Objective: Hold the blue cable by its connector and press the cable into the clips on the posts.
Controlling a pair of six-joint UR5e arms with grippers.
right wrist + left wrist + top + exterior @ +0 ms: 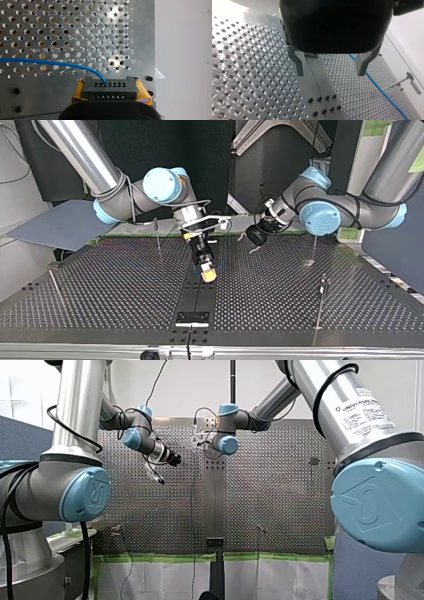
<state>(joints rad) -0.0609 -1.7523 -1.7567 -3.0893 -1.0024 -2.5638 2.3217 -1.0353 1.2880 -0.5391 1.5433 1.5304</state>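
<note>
While my right gripper (110,88) is clamping the black connector (110,93) between its yellow pads (143,91), its jaws are standing only as wide as that block. The blue cable (50,62) is leaving the connector's holed face, just ahead of the gripper, and is arcing away to one side over the perforated table (75,22). Seen in the top view, this gripper is pointing steeply down at the middle of the table, over the plain centre strip (192,295), with its tips well above the surface. My left gripper (330,73) is hanging in the air with its metal fingers (298,63) spread wide and nothing between them. Under it the table's plain strip is showing, and the blue cable is passing behind one finger, partly in view through the gap, running off past a thin post with a small base. In the top view my left gripper is sitting toward the view's right of my right one, higher and nearer the far edge, well apart from the connector. Thin posts (323,287) are standing around the table; their clips are too small for me to read, so I cannot tell whether the cable is sitting in any.
</note>
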